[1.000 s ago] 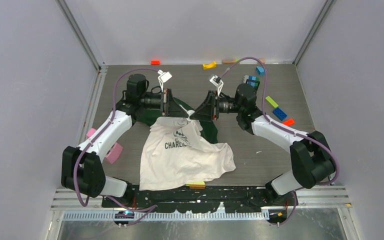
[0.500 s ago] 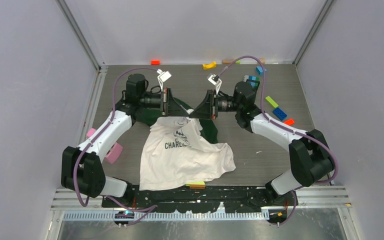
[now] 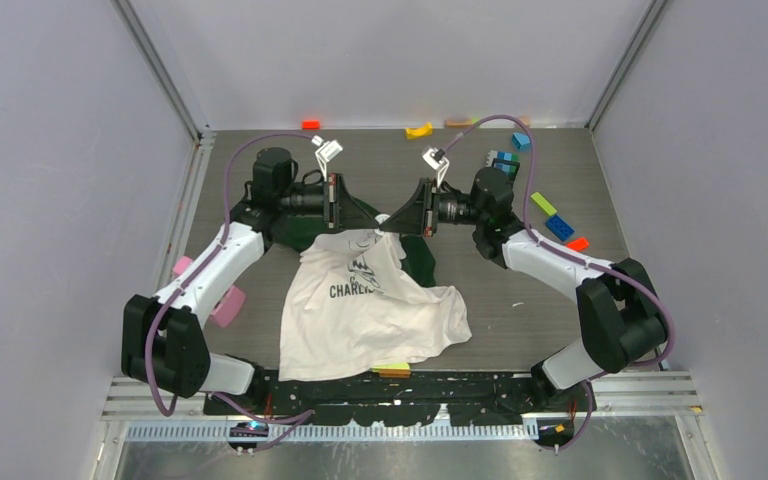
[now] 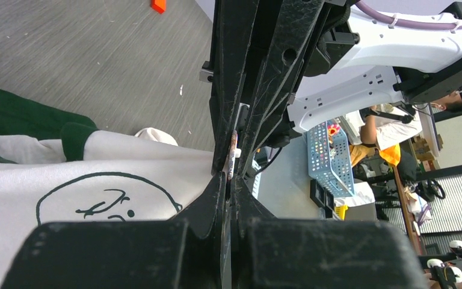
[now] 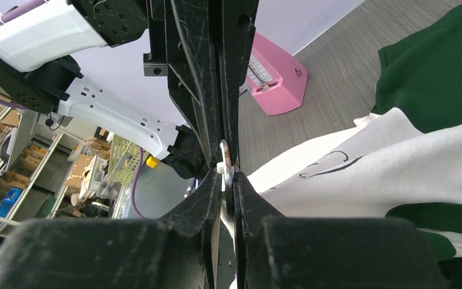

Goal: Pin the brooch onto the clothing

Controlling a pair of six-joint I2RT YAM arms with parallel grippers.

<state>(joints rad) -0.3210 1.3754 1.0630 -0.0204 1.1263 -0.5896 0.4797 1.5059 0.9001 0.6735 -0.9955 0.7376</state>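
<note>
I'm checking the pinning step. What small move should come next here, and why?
Probably ease the right gripper a touch toward the left gripper, pressing the brooch into the T-shirt. Both grippers are shut, tip to tip, with the brooch edge-on between them at the shirt's lifted edge.

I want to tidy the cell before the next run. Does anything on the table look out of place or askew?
Yes. The T-shirt lies crumpled and skewed, its green sleeve bunched at the far side. Coloured blocks are strewn along the far edge and right side, and a yellowish block sits at the shirt's near hem.
</note>
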